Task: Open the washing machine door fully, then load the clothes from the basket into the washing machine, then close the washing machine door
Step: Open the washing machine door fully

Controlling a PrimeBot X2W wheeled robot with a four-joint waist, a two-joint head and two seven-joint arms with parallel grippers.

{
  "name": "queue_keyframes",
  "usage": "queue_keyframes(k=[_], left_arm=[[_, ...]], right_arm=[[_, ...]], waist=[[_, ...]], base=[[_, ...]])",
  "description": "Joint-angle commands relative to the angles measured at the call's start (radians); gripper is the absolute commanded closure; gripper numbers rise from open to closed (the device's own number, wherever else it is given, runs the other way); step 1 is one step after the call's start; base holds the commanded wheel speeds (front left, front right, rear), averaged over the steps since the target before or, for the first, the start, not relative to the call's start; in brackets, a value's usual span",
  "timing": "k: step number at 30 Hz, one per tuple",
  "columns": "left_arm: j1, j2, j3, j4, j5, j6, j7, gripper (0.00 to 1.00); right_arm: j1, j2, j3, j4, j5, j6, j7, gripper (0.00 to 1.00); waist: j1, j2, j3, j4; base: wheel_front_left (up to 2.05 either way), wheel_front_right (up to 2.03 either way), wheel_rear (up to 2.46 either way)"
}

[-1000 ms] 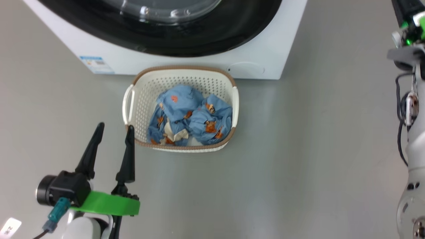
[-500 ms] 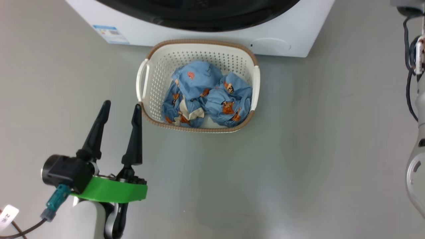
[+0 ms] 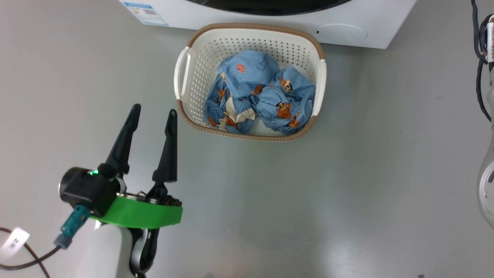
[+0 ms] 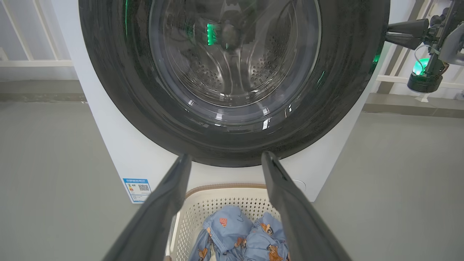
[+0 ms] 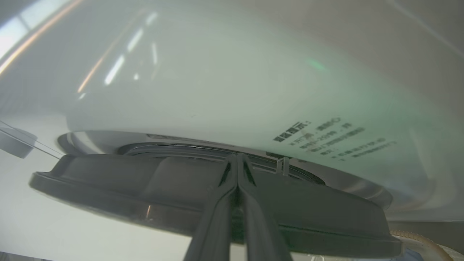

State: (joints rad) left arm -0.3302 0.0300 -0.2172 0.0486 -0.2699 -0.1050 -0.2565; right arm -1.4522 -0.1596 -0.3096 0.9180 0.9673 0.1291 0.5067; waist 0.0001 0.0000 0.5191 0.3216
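Smooth grey floor (image 3: 347, 173), slightly glossy, is running under everything. White railings (image 4: 21, 63) are showing at the back of the room, either side of the machine. The washing machine (image 4: 119, 145) is standing straight ahead of the L gripper (image 3: 154, 109), w/ a blue label (image 4: 137, 188) low on its front, ahead-left of the L jaws. The washing machine door (image 4: 108, 90) is facing those jaws and looking shut in the L wrist view. The basket (image 3: 197, 65) is sitting on the floor just ahead & right of the L fingertips, close up to the machine front. The clothes (image 3: 262, 92) are lying bunched inside it. L jaws are standing wide apart, gripping nothing, hovering over bare floor. R gripper (image 5: 237, 159) is pressing its fingers together w/ nothing btw them, tips pointing at the door's black rim edge; contact can't be told. A cable w/ white tag (image 3: 13, 241) is trailing behind the L wrist.
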Motion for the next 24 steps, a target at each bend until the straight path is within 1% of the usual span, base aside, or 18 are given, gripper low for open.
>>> queue_keyframes(k=[1,5,9,12,17,20,24], left_arm=[[-0.022,0.02,0.026,-0.03,-0.009,0.011,-0.005,0.0],[-0.025,0.02,0.021,-0.032,-0.016,0.016,-0.005,0.0],[-0.026,0.02,0.021,-0.034,-0.021,0.019,-0.005,0.0],[-0.03,0.02,0.023,-0.038,-0.024,0.024,-0.005,0.0],[-0.039,0.02,0.029,-0.041,-0.02,0.026,-0.005,0.0],[-0.043,0.02,0.032,-0.045,-0.016,0.026,-0.005,0.0],[-0.045,0.02,0.034,-0.047,-0.01,0.024,-0.005,0.0]], right_arm=[[-0.045,0.03,-0.002,-0.014,-0.02,0.002,-0.009,1.0],[-0.07,0.036,-0.006,0.005,-0.037,0.002,-0.015,1.0],[-0.081,0.045,-0.003,0.021,-0.041,0.002,0.004,1.0],[-0.074,0.065,0.009,0.015,-0.014,0.002,0.088,1.0],[-0.016,0.081,0.033,-0.038,0.038,0.002,0.222,1.0],[0.026,0.087,0.042,-0.079,0.066,0.002,0.285,1.0],[0.083,0.091,0.054,-0.134,0.08,0.002,0.334,1.0]], waist=[[0.0,0.0,0.015,0.016],[0.0,0.0,0.025,0.027],[0.0,0.0,0.033,0.031],[0.0,0.0,0.043,0.029],[0.0,0.0,0.042,0.016],[0.0,0.0,0.035,0.005],[0.0,0.0,0.025,-0.006]], base=[[0.0,0.0,0.0],[0.0,0.0,0.0],[0.0,0.0,0.0],[0.0,0.0,0.0],[0.0,0.0,0.0],[0.0,0.0,0.0],[0.0,0.0,0.0]])
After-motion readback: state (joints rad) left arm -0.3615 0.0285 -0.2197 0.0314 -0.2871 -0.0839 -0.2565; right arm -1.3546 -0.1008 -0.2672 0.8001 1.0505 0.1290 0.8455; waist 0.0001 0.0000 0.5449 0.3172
